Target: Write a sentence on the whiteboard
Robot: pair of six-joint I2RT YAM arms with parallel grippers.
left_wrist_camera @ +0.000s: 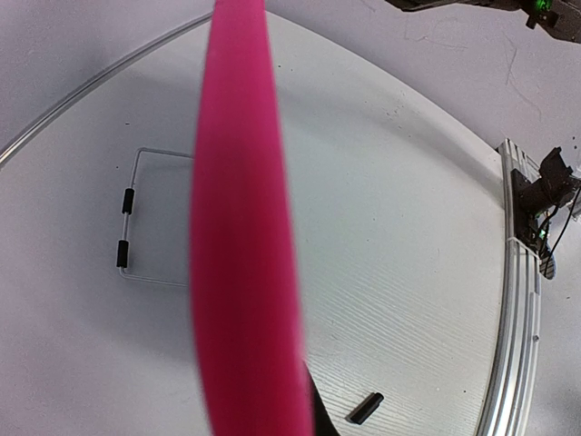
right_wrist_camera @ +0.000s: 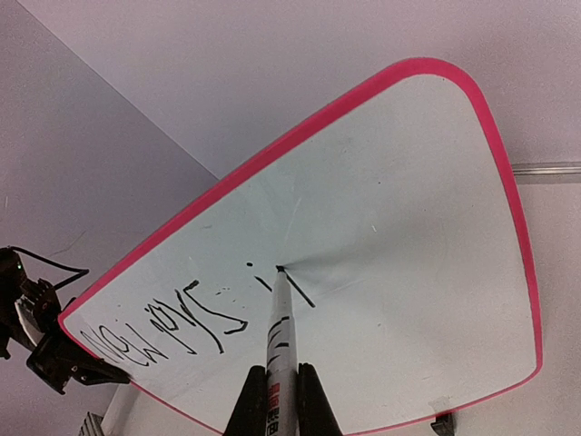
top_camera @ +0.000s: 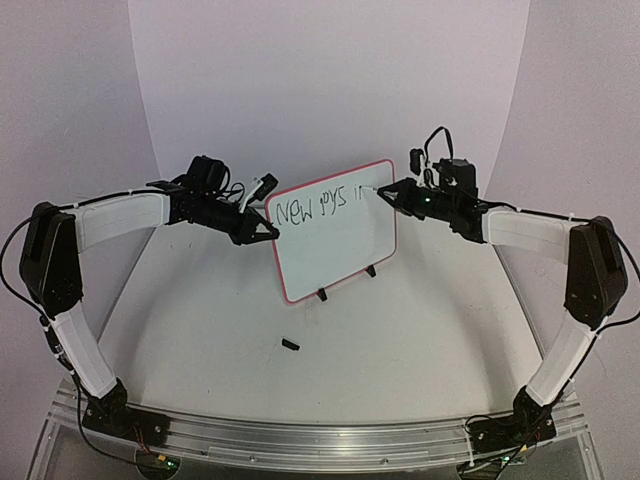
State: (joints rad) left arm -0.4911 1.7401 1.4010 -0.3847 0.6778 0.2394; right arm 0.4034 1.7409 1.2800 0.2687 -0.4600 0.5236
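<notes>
From above, your board (top_camera: 335, 235) stands on its feet, leaning back. Your left gripper (top_camera: 262, 229) meets the board's left edge and looks closed on the frame, steadying it. Your right gripper (top_camera: 392, 192) is at the board's upper right corner. The sentence (top_camera: 318, 208) runs along the board's top: a single row of about two words and the start of a third. A small black piece, likely a cap (top_camera: 291, 345), lies in front of the board.

In the left wrist view, the board's pink edge fills the middle, blurred and very close. The fingers hardly show, so you must judge that grip from the other views.

In the right wrist view, your fingers (right_wrist_camera: 247, 404) are pinched on the marker (right_wrist_camera: 278, 336). Its tip touches the board just beside the last stroke. The board beyond the writing is blank.

I'd judge you are partway through. The opening words are down, and the current word and the rest of the sentence are left.
</notes>
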